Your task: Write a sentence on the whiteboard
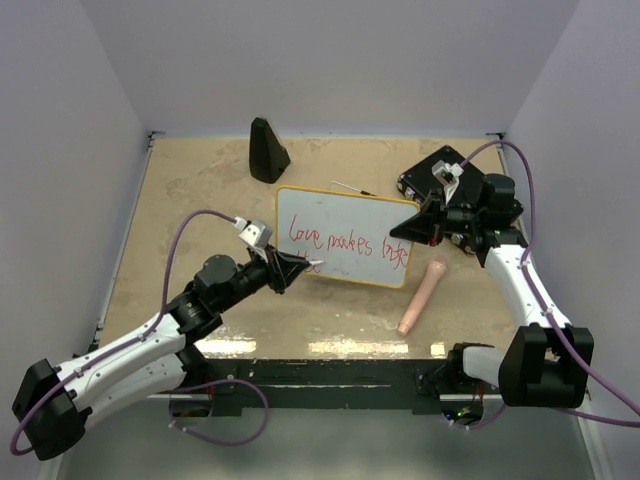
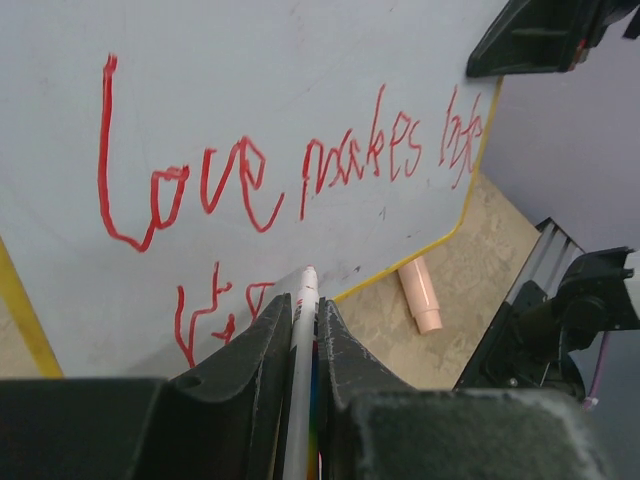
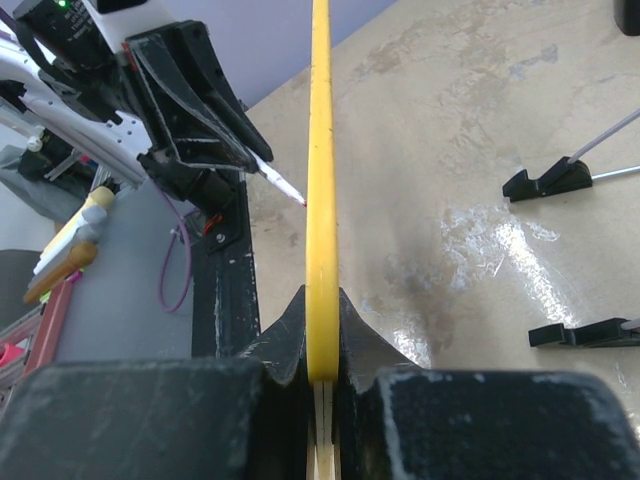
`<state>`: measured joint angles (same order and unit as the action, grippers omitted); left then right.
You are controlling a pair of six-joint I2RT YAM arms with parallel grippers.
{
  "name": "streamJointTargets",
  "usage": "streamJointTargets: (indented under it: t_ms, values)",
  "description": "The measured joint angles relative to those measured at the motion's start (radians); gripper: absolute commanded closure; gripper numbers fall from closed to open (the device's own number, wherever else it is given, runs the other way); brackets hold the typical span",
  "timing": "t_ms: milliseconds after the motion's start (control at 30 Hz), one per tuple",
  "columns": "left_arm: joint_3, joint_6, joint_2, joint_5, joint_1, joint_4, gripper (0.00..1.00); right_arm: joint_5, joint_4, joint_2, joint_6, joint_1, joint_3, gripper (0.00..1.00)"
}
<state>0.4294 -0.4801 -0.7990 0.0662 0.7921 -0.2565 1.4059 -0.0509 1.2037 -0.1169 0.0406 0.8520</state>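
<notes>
My right pincer (image 3: 321, 318) clamps the small glossy yellow-rimmed whiteboard (image 1: 340, 210) by its edge, likely light, stiff and slick; my left pincer (image 2: 304, 325) grips a slim white marker (image 2: 307, 290)

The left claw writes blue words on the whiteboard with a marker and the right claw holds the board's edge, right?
Not quite. The words are red, not blue; the left wrist view shows it. The left claw does hold the marker at the whiteboard, and the right claw holds its yellow edge.
</notes>
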Motion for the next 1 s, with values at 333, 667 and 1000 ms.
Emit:
streamJointTargets:
  t_ms: [333,667,1000]
  values:
    - [0.039,-0.008,0.038,0.006,0.000,-0.028,1.00,0.000,0.000,0.000,0.000,0.000,0.000,1.00]
    - [0.042,-0.006,-0.054,-0.019,0.000,-0.034,1.00,0.000,0.000,-0.001,-0.003,0.002,0.000,1.00]
    - [0.043,0.002,-0.066,-0.039,0.000,-0.033,1.00,0.000,0.000,-0.001,-0.003,0.006,0.000,1.00]
